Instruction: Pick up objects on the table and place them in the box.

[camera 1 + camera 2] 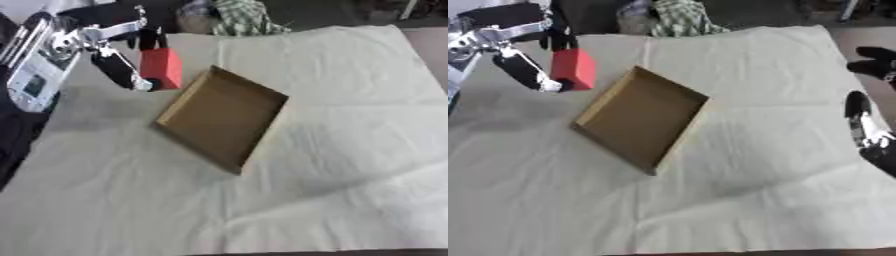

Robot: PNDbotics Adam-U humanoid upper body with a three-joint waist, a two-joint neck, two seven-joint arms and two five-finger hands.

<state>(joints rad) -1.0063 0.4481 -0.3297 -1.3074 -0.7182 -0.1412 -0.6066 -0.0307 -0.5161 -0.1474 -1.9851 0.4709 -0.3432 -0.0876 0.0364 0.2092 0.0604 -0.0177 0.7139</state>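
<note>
A red block [163, 68] hangs above the table at the upper left, pinched between the thumb and fingers of my left hand [118, 55]. It sits just left of the far corner of a shallow brown cardboard box [222, 117], which lies open and skewed on the cloth with nothing visible inside. My right hand [870, 125] shows only in the right eye view, at the right edge, fingers straight and holding nothing.
A cream cloth [350, 150] covers the table, creased toward the front right. A green checked fabric bundle [245, 17] lies beyond the far edge. My own black arm shows at the left edge.
</note>
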